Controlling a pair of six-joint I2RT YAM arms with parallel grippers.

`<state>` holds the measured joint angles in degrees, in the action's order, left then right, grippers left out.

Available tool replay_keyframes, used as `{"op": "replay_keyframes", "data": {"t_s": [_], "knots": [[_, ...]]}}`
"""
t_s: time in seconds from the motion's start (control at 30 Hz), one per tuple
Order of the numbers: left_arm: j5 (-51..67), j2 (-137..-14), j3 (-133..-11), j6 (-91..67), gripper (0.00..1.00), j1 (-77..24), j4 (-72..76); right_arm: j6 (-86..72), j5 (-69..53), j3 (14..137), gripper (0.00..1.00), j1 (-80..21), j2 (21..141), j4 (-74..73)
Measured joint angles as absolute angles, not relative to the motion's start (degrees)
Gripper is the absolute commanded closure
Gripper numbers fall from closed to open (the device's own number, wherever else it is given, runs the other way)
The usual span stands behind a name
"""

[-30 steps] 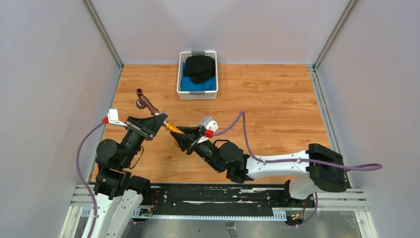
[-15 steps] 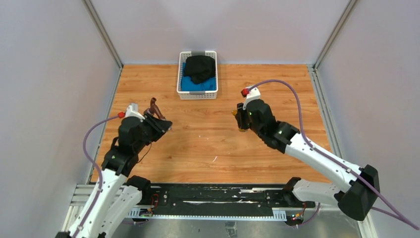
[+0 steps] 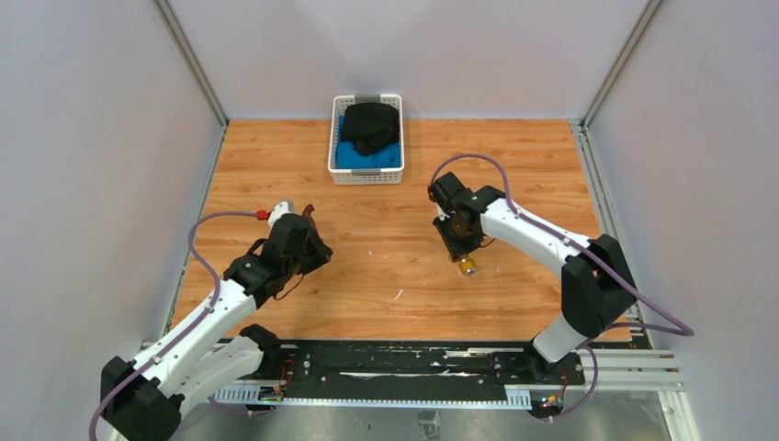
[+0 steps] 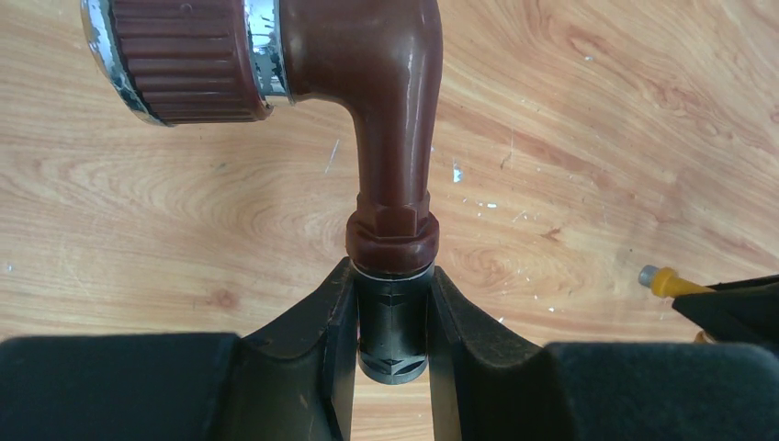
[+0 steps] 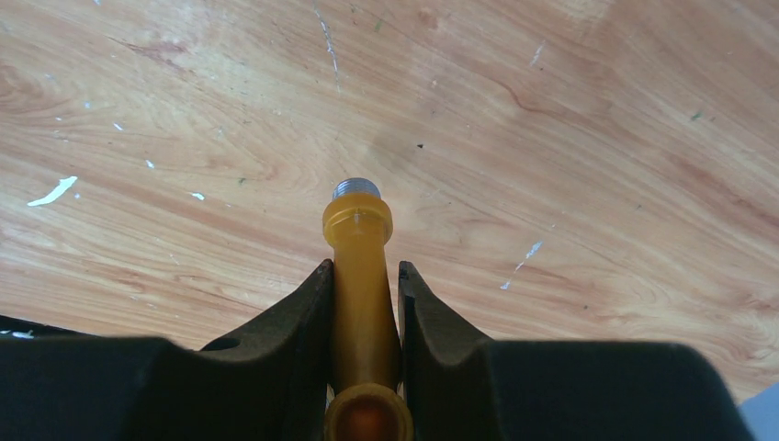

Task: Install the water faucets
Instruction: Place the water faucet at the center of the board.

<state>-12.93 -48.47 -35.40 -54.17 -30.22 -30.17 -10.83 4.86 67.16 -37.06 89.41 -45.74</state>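
The dark reddish-brown faucet (image 4: 397, 119) fills the left wrist view, its ribbed round knob (image 4: 184, 60) at upper left. My left gripper (image 4: 392, 308) is shut on that faucet's dark stem, over the left of the table (image 3: 310, 230); only its brown end (image 3: 309, 213) shows from above. The brass-yellow faucet (image 5: 360, 266) is clamped between my right gripper's (image 5: 363, 289) fingers, grey threaded tip (image 5: 356, 188) pointing away. From above, the right gripper (image 3: 459, 246) points down at centre right with the yellow faucet (image 3: 468, 266) below it. The yellow tip (image 4: 663, 278) also shows in the left wrist view.
A white basket (image 3: 366, 175) with black and blue cloth stands at the back centre. Grey walls with metal posts close in the wooden table (image 3: 386, 266) on three sides. Small white flecks lie on the wood. A black rail runs along the near edge.
A second ago both grippers met left of centre, faucets end to end. They have drawn apart: the right swung to centre right and turned down, the left shifted slightly right.
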Motion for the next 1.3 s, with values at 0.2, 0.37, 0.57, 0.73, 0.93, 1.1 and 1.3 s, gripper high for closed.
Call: {"op": "replay_keyframes", "data": {"t_s": [0.2, 0.37, 0.57, 0.73, 0.93, 1.1, 1.3], "knots": [[-15.35, -48.58, -32.10, -52.69, 1.00, -31.24, -19.90, -10.92, 5.23, 66.63, 1.00, -36.60, 92.01, -43.70], [-15.40, -52.88, -25.65, -52.60, 1.00, -35.77, -4.23, -12.23, 7.18, 62.70, 1.00, -35.88, 89.49, -39.24], [-15.49, -59.64, -19.75, -57.45, 1.00, -36.99, 13.89, -13.74, 8.47, 56.31, 1.00, -35.46, 80.20, -34.13], [-15.92, -65.56, -19.81, -61.87, 1.00, -37.82, 20.73, -13.98, 6.59, 48.88, 1.00, -35.35, 72.31, -27.92], [-14.11, -76.07, -20.51, -69.23, 1.00, -38.30, 27.97, -13.93, 5.56, 46.33, 1.00, -35.33, 66.96, -25.71], [-16.14, -81.73, -18.76, -76.16, 0.90, -38.48, 36.25, -13.93, 5.54, 46.33, 1.00, -35.33, 65.23, -25.41], [-15.90, -88.44, -19.27, -85.32, 0.56, -38.54, 41.56, -13.91, 5.72, 46.30, 1.00, -35.33, 64.58, -25.69]]}}
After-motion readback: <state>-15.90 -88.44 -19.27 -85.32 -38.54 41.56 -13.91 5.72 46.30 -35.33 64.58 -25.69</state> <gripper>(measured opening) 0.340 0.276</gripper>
